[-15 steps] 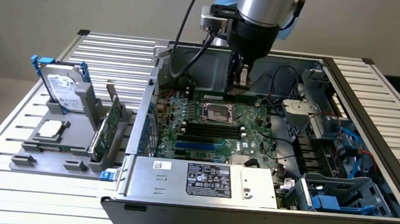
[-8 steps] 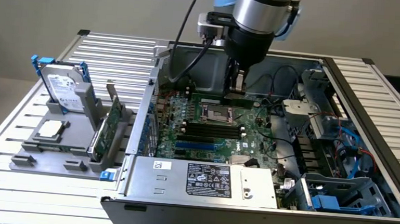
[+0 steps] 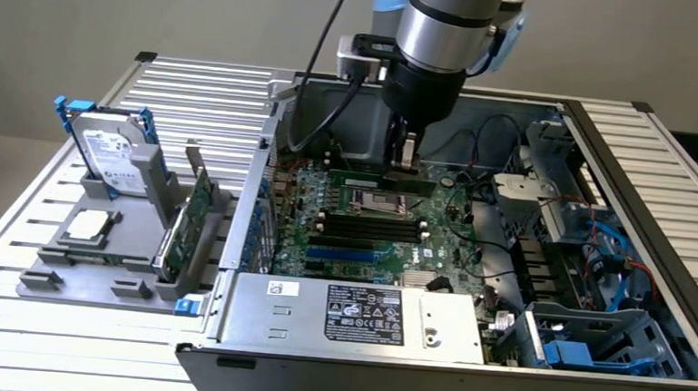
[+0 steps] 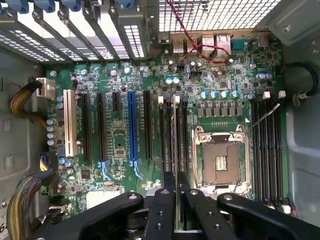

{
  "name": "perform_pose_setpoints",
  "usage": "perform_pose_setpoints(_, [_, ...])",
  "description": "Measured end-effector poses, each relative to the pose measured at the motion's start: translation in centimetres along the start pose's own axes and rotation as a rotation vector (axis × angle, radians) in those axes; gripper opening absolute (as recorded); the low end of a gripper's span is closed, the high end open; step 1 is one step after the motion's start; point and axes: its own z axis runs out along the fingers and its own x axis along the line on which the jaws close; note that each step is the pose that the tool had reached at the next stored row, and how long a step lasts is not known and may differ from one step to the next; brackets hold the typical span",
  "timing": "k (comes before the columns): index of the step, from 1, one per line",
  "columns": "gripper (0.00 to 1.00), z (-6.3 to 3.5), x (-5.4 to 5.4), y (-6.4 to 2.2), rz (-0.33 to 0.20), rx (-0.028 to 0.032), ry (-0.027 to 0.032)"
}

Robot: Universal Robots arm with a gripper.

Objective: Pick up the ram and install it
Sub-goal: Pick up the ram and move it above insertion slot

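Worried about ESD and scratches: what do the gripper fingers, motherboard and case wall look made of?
Fingers: matte black, bolted links, plastic or anodised metal, unclear which.
Motherboard: green glossy circuit-board laminate with soldered parts.
Case wall: bare grey sheet metal, by its dull sheen.

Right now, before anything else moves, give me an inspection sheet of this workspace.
Surface: slatted metal table, open computer case on it.
Job's things: ram clamped edge-on over the slots beside the processor socket.
Clutter: hard drive and green card standing in a grey tray.
Grippers: gripper shut on the ram, inside the case.
Cables: black cable along the arm; red and blue cables in the case.
Surroundings: plain wall.
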Motion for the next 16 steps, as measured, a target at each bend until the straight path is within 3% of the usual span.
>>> perform_pose_setpoints(12, [0.14, 2.16, -0.2, -0.09, 0.001, 0.0001, -0.0002])
perform_pose_setpoints(16, [0.14, 2.33, -0.3, -0.25, 0.001, 0.0011, -0.0001])
